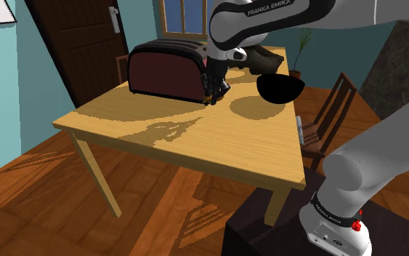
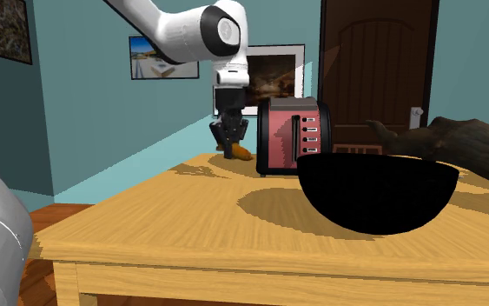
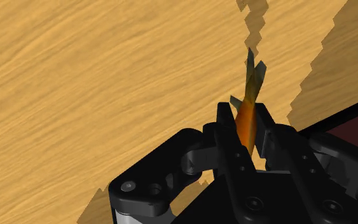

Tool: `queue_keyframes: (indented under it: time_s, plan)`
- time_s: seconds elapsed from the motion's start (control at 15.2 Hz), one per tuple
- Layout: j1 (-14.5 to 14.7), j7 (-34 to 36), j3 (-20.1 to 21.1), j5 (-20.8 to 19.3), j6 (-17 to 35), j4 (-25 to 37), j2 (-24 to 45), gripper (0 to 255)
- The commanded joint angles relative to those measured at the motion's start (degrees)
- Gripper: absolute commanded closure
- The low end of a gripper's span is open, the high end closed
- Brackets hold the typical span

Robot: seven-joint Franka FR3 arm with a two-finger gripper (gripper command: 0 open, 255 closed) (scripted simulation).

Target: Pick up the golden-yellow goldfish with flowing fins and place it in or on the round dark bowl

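Goldfish [image 3: 249, 95], orange-gold, is clamped edge-on in the tool [image 3: 246, 121], so the fingers grip its thin flanks. It is low over the table [image 1: 195, 142], just beside the toaster [image 1: 165, 69]. The black bowl [image 1: 279, 88] stands apart, so a lift and carry likely come next.

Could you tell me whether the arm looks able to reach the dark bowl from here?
Probably yes: the gripper, shut on the goldfish beside the toaster, has bare table between it and the bowl, whose top is open.

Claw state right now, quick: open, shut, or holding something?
Claw: closed on the small orange goldfish with dark tail fins.
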Motion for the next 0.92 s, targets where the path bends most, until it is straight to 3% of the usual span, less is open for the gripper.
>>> queue_keyframes:
  time_s: [0.0,0.86]
  plan:
    - [-0.1,0.0,-0.2,-0.1,-1.6,1.4,-0.1,255]
    - [-0.6,0.9,-1.1,-0.9,-11.5,11.6,0.1,255]
